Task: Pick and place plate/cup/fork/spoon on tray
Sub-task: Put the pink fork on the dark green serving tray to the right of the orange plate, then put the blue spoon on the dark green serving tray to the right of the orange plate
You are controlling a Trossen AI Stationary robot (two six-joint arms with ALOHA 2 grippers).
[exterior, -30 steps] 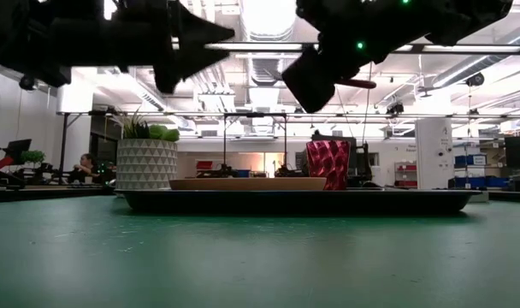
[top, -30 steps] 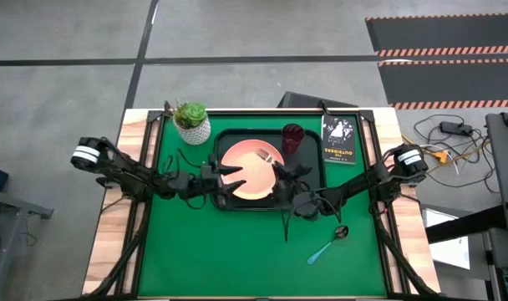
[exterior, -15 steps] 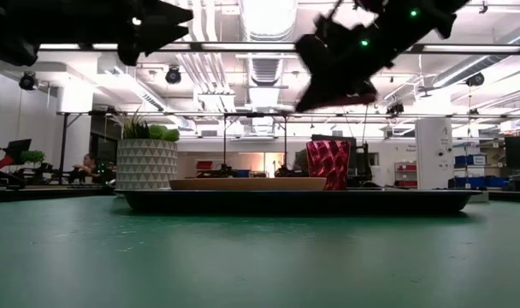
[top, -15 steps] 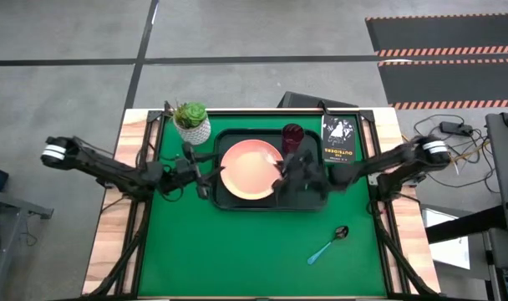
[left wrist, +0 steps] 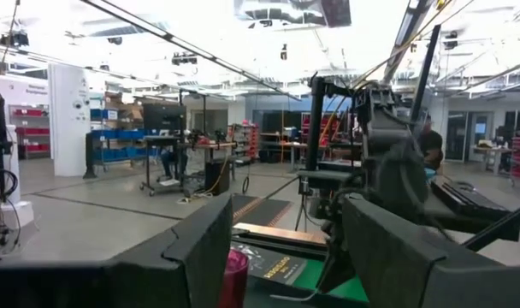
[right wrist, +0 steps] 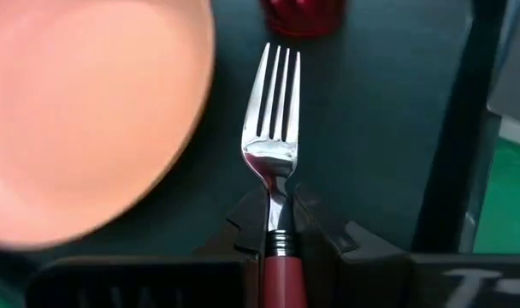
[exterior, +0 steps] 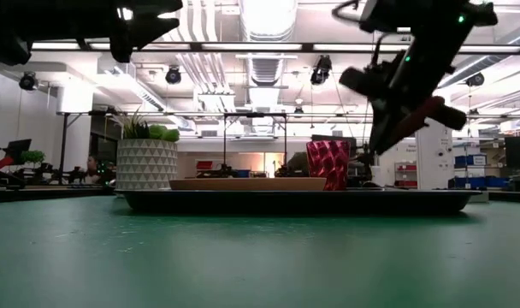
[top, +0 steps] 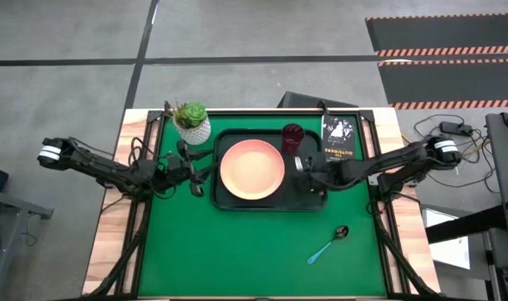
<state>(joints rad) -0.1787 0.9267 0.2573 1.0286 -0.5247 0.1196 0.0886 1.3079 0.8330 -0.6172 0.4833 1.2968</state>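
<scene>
The salmon-pink plate (top: 252,170) lies in the dark tray (top: 314,199), and the maroon cup (top: 292,136) stands in the tray's far right corner. The blue-handled spoon (top: 328,246) lies on the green mat near the right. My right gripper (top: 303,167) is shut on the red-handled fork (right wrist: 274,111) over the tray's right part, between plate and rim, the cup (right wrist: 301,12) beyond the tines. My left gripper (top: 194,174) is open and empty by the tray's left rim; its fingers stand wide apart in the left wrist view (left wrist: 281,248). My right gripper pinches the fork between its two fingers at the top of the red handle and the metal neck (right wrist: 277,233). The fingers lie along the fork, and the tines point forward out of them. In the low view the gripper (exterior: 405,90) slants downward, well above the tray.
A white pot with a green plant (top: 192,122) stands at the far left beside the tray. A small black booklet (top: 338,139) lies right of the tray at the back. The green mat (top: 237,251) in front of the tray holds only the spoon.
My right gripper has carried the fork from over the plate toward the table's right, to the tray's right part, and has tipped downward. My left gripper has drawn back from the plate's left edge toward the table's left, past the tray's rim.
</scene>
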